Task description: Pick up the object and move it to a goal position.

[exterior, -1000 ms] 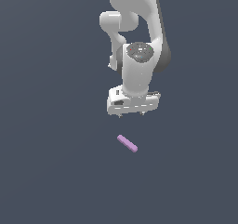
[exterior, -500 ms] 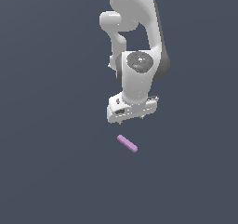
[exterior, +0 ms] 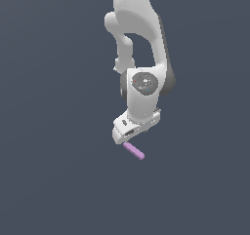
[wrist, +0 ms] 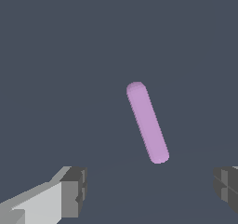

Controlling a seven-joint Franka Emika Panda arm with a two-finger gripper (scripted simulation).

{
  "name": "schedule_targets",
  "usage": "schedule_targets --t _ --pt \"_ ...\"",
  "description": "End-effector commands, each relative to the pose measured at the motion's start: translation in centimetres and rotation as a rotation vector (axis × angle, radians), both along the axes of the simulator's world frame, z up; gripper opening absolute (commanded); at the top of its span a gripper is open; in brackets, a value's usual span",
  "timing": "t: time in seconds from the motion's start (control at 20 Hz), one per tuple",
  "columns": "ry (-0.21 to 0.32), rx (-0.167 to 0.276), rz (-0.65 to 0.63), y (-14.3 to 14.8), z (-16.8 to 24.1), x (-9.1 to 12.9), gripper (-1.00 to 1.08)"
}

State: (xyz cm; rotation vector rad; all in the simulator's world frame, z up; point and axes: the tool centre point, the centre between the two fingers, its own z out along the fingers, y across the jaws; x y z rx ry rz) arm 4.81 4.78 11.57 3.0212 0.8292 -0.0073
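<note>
The object (exterior: 134, 151) is a small lilac bar with rounded ends, lying flat on the dark grey floor. In the exterior view my gripper (exterior: 127, 138) hangs just above the bar's upper end, and the white hand hides its fingers. In the wrist view the object (wrist: 147, 122) lies slantwise ahead of the gripper (wrist: 151, 190). The two dark fingertips (wrist: 76, 187) stand wide apart, the gripper is open, and nothing is between them. The bar is not touched.
Only the plain dark grey floor (exterior: 53, 180) surrounds the bar. The white arm (exterior: 139, 39) rises above the hand to the exterior view's top edge.
The hand has come down and swung towards the exterior view's left, and is now just short of the bar, near its upper end. The bar has not moved.
</note>
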Motion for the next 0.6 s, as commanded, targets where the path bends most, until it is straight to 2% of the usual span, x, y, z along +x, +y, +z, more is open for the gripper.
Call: schedule_targets --t 0.0,0.55 --pt "0.0 0.001 0.07 -0.1 -1.0 0.6 1.0" --pt "0.0 0.007 0.289 -0.5 -4.3 2.5 1.0"
